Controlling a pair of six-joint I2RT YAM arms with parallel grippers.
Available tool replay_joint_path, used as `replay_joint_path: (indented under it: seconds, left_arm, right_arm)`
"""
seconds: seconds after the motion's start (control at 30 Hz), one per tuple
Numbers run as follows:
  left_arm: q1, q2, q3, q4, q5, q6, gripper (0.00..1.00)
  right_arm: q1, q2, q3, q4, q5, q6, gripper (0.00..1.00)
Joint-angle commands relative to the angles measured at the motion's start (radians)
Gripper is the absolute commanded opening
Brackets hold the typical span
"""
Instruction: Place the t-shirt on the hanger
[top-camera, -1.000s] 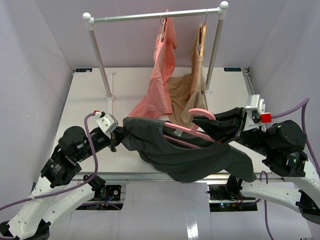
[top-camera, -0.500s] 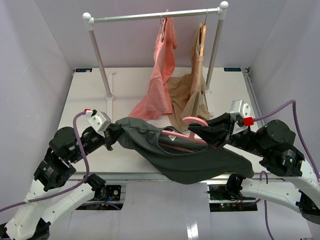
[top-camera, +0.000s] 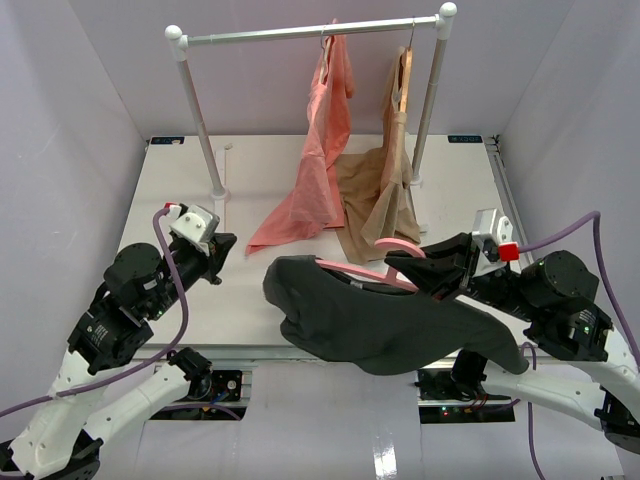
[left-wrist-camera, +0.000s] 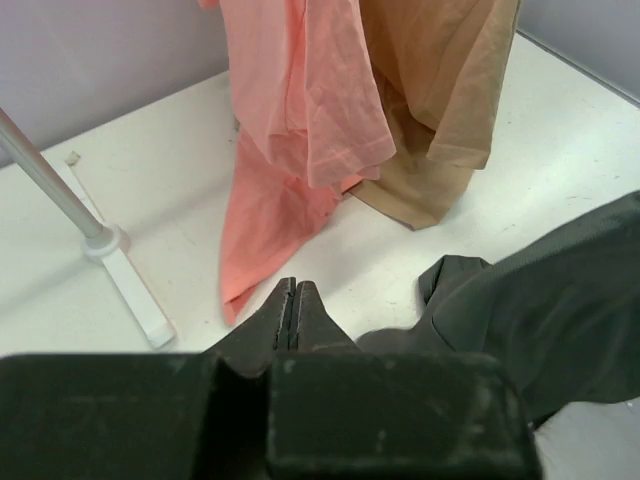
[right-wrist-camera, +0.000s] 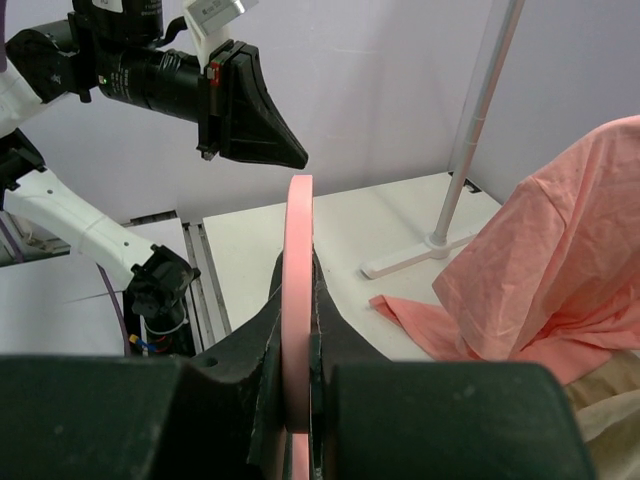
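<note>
The dark grey t-shirt (top-camera: 380, 320) hangs draped over the pink hanger (top-camera: 360, 270) above the table's front edge. My right gripper (top-camera: 400, 262) is shut on the hanger near its hook; in the right wrist view the pink hanger (right-wrist-camera: 298, 300) stands edge-on between the fingers. My left gripper (top-camera: 222, 244) is shut and empty, left of the t-shirt and apart from it. In the left wrist view its closed tips (left-wrist-camera: 290, 300) point at the table, with the t-shirt (left-wrist-camera: 540, 320) at the right.
A white rack (top-camera: 310, 30) stands at the back. A salmon-pink garment (top-camera: 315, 180) and a tan garment (top-camera: 385, 190) on a wooden hanger hang from it, their hems trailing on the table (top-camera: 170, 200). The rack's left foot (left-wrist-camera: 120, 280) lies near my left gripper.
My left gripper has let go of the t-shirt's left side and pulled back to the left, shut. The t-shirt now hangs free from the hanger, which the right gripper has shifted slightly.
</note>
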Motion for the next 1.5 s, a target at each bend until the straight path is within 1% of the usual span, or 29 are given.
replay_joint_path:
  seconds: [0.0,0.03,0.1,0.17,0.2,0.23,0.3,0.4,0.43,0.5,0.57,0.8,1.0,1.2,1.37,1.4,1.43,1.47]
  left_arm:
    - [-0.001,-0.001,0.051,-0.055,-0.053,0.004,0.00]
    - [-0.001,-0.004,0.057,-0.055,-0.058,0.004,0.00]
    - [-0.001,-0.006,0.081,-0.046,-0.027,0.031,0.15]
    - [-0.001,-0.009,0.095,-0.022,0.097,0.066,0.40]
    - [-0.001,-0.010,0.101,-0.004,0.187,0.080,0.45]
    - [-0.001,-0.008,0.108,0.021,0.291,0.094,0.50]
    - [-0.001,0.024,0.122,0.051,0.389,0.100,0.51]
    - [-0.001,0.096,0.175,0.036,0.513,0.119,0.52]
    - [-0.001,0.120,0.178,0.020,0.519,0.124,0.52]
    - [-0.001,0.164,0.213,-0.030,0.627,0.148,0.52]
    - [-0.001,0.207,0.240,-0.047,0.728,0.167,0.54]
    - [-0.001,0.296,0.280,-0.047,0.939,0.166,0.54]
    - [-0.001,0.335,0.248,-0.028,0.994,0.168,0.54]
    - [-0.001,0.352,0.204,-0.014,1.080,0.164,0.51]
    - [-0.001,0.356,0.165,-0.009,1.055,0.153,0.48]
    - [-0.001,0.356,0.162,-0.010,1.052,0.154,0.42]
    - [-0.001,0.355,0.160,-0.011,1.047,0.155,0.33]
    - [-0.001,0.358,0.163,-0.011,1.038,0.152,0.19]
  right_arm:
    - [0.000,-0.029,0.042,0.062,0.026,0.000,0.08]
    - [-0.001,-0.029,0.045,0.065,0.026,0.000,0.08]
    - [0.000,-0.022,0.038,0.088,0.009,0.000,0.08]
    - [0.000,-0.005,0.029,0.114,-0.016,0.000,0.08]
    - [-0.001,0.004,0.024,0.129,-0.022,-0.002,0.08]
    - [-0.001,0.019,0.021,0.148,-0.025,-0.003,0.08]
    - [-0.001,0.060,0.036,0.162,-0.042,-0.001,0.08]
    - [-0.001,0.094,0.060,0.186,-0.108,0.009,0.08]
    - [0.000,0.099,0.060,0.201,-0.121,0.026,0.08]
    - [-0.001,0.113,0.058,0.225,-0.151,0.038,0.08]
    - [-0.001,0.129,0.067,0.250,-0.160,0.038,0.08]
    - [-0.001,0.205,0.039,0.351,-0.237,0.054,0.08]
    - [0.000,0.245,0.010,0.447,-0.268,0.068,0.08]
    - [0.000,0.280,-0.005,0.480,-0.255,0.070,0.08]
    - [-0.001,0.289,-0.010,0.498,-0.250,0.069,0.08]
    - [-0.001,0.291,-0.009,0.499,-0.250,0.068,0.08]
    - [0.000,0.293,-0.008,0.499,-0.250,0.068,0.08]
    - [0.000,0.294,-0.010,0.499,-0.247,0.068,0.08]
